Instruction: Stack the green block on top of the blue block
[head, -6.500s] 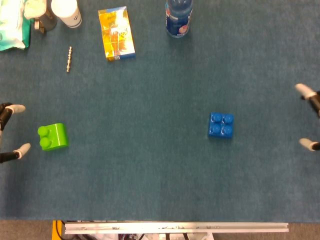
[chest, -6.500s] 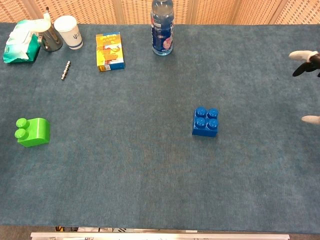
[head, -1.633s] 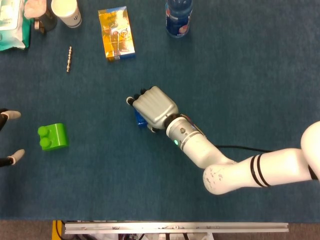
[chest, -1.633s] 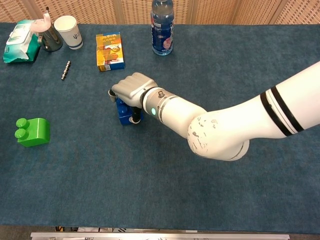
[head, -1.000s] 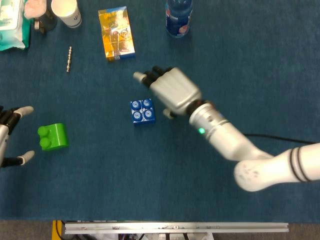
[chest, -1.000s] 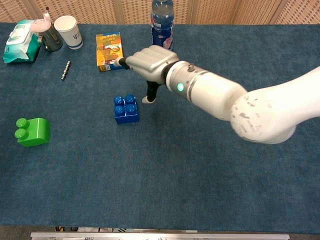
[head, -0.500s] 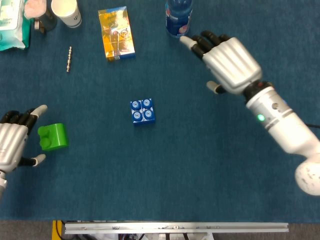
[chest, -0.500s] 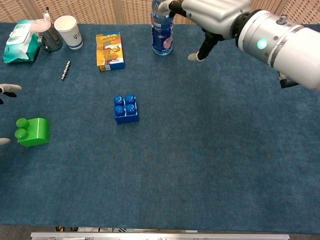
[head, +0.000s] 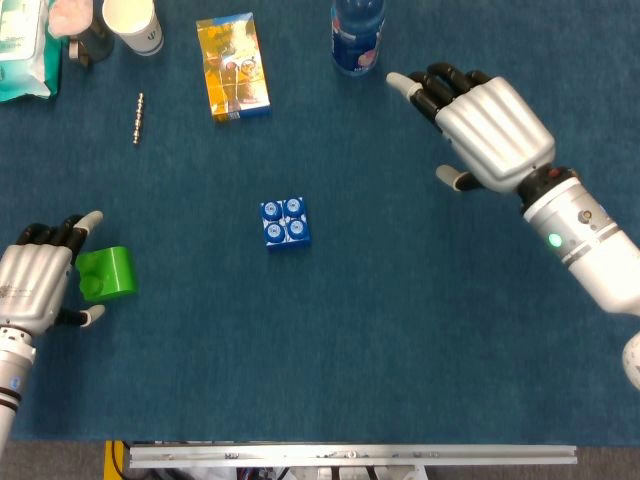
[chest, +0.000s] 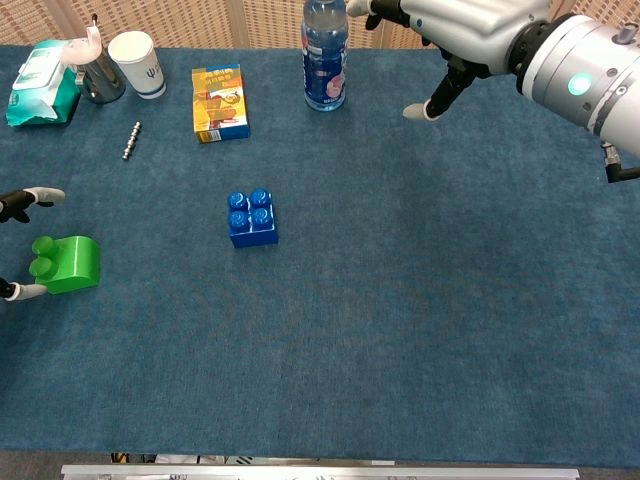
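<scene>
The blue block (head: 285, 222) (chest: 252, 217) stands studs-up near the middle of the blue cloth. At the far left lies the green block (head: 108, 272) (chest: 67, 263), upright with its studs facing up at its left end. My left hand (head: 40, 275) is open around the green block's left end, fingertips (chest: 42, 194) above it and thumb below, holding nothing. High at the right, my right hand (head: 484, 124) (chest: 455, 25) is open and empty, well away from both blocks.
Along the far edge stand a water bottle (chest: 325, 55), a yellow snack box (chest: 219, 102), a paper cup (chest: 136, 62), a metal mug (chest: 98, 78) and a wipes pack (chest: 42, 83). A small metal rod (chest: 130, 140) lies near the cup.
My right hand set the blue block down left of centre, let go and drew back up to the right. The left hand moved in from the left edge to the green block.
</scene>
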